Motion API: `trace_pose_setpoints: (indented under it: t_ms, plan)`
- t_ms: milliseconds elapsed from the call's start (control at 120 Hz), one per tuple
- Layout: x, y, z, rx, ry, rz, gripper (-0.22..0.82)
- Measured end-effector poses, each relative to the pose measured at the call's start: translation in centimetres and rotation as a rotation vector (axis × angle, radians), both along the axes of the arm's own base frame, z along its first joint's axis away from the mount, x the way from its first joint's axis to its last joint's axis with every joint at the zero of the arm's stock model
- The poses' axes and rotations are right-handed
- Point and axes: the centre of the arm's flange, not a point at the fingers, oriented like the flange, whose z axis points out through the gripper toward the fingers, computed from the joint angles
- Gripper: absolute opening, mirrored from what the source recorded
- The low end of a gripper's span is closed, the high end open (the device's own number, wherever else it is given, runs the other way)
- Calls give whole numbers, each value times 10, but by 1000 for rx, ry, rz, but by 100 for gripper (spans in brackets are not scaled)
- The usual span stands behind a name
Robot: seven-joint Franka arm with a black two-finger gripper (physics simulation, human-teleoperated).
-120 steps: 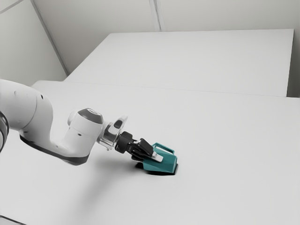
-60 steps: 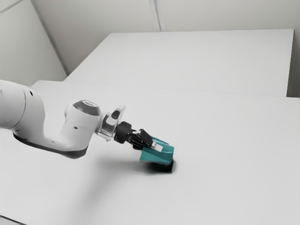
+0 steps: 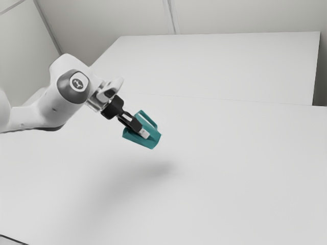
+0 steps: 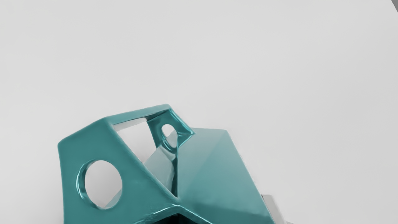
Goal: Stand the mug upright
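Observation:
In the exterior view my black gripper [image 3: 141,131] holds the teal faceted mug [image 3: 152,140] in the air above the table, its light fingertip lying against the mug's side. The mug is tilted, with its handle on the upper side toward the exterior view's right. In the wrist view the mug [image 4: 217,168] shows its handle, which has round holes, and the edge of a dark opening low down. A pale fingertip [image 4: 273,208] lies along one side of the mug; the other finger is hidden behind it.
The white table [image 3: 230,178] spreads beneath the raised mug, with a soft shadow on it. Farther back stands a large white panel or surface [image 3: 214,66], and pale walls rise behind.
The mug has left the table and risen with my gripper, moving up and toward the exterior view's left. Its tilt has changed, and the arm has pulled back and up.

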Motion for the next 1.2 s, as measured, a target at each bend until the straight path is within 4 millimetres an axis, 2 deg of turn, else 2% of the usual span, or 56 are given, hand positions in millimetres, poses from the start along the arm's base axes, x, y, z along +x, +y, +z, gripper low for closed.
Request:
trace_pose_setpoints:
  t_ms: [133, 275, 592, 800, 1200]
  plan:
    - [-1, 17, 9, 203, -4, -17, -16]
    - [-2, 27, 13, 354, 8, -6, -16]
    - [-7, 40, 14, 475, 77, 101, -16]
    - [-8, 43, -2, 511, 136, 166, -16]
    - [5, 43, -44, 574, 221, 240, -16]
